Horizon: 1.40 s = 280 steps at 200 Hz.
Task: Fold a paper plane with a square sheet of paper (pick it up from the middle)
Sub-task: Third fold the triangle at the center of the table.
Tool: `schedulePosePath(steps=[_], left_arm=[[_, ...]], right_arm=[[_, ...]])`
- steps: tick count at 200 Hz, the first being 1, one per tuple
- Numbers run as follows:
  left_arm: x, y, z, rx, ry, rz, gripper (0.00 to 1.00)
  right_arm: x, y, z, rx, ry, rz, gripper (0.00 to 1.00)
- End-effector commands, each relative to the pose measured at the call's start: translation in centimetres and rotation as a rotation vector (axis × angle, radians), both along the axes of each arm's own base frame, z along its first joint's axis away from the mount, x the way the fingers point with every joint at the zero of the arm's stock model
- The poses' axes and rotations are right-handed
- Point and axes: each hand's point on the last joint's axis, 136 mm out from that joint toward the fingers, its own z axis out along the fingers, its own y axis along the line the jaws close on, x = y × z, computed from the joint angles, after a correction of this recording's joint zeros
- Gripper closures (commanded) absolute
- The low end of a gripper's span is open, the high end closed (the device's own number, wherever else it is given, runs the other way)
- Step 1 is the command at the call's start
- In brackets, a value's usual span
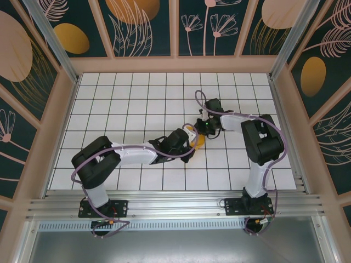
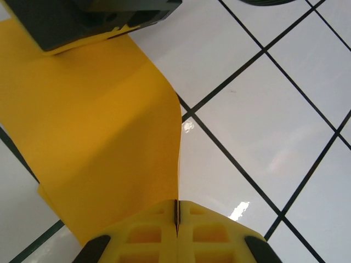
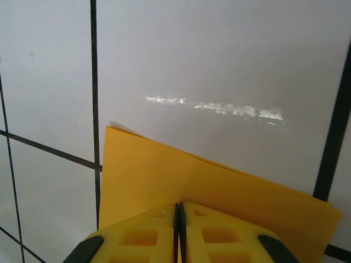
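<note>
Though closed to a hairline on both sides, pinches the square sheet of paper [image 2: 98, 137] by one edge in the left gripper [image 2: 176, 216], by another in the right gripper [image 3: 179, 211]. Holds it bowed near the middle of the table [image 1: 137, 93].

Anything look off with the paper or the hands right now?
Nothing stands out. The paper shows no tear and is pinched at its edges by the left hand and the right hand.

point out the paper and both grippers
paper [image 2: 98, 137], left wrist view, middle of its flat face
left gripper [image 2: 176, 211], left wrist view, seam between its shut fingertips
right gripper [image 3: 179, 211], right wrist view, seam between its shut fingertips
</note>
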Motion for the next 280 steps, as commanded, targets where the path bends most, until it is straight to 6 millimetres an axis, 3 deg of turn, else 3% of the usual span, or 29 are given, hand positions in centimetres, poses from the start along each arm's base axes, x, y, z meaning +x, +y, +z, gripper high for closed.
schedulePosePath(steps=[1,54,151,184,187,201,280], left_arm=[[0.8,-0.4,0.6,-0.038,0.028,0.013,1.0],[2.0,0.5,-0.4,-0.031,0.062,0.053,1.0],[2.3,1.3,-2.5,0.032,0.07,0.077,1.0],[2.6,1.6,-2.4,0.041,0.056,0.083,1.0],[3.1,0.9,-1.4,0.021,0.04,0.08,1.0],[3.3,0.8,-1.2,0.022,0.033,0.073,1.0],[3.4,1.2,-2.1,0.046,0.043,0.062,1.0]], right_arm=[[-1.7,-0.3,-2.2,-0.069,0.051,0.057,0.87],[-1.7,-0.4,-2.3,-0.078,0.048,0.06,0.87],[-2.2,-0.4,-2.8,-0.08,0.063,0.058,0.86],[-2.3,-0.4,-2.9,-0.08,0.065,0.058,0.86],[-2.4,-0.4,-2.9,-0.08,0.066,0.059,0.86],[-2.4,-0.4,-3.0,-0.082,0.066,0.059,0.86],[-2.4,-0.4,-2.9,-0.085,0.068,0.056,0.86]])
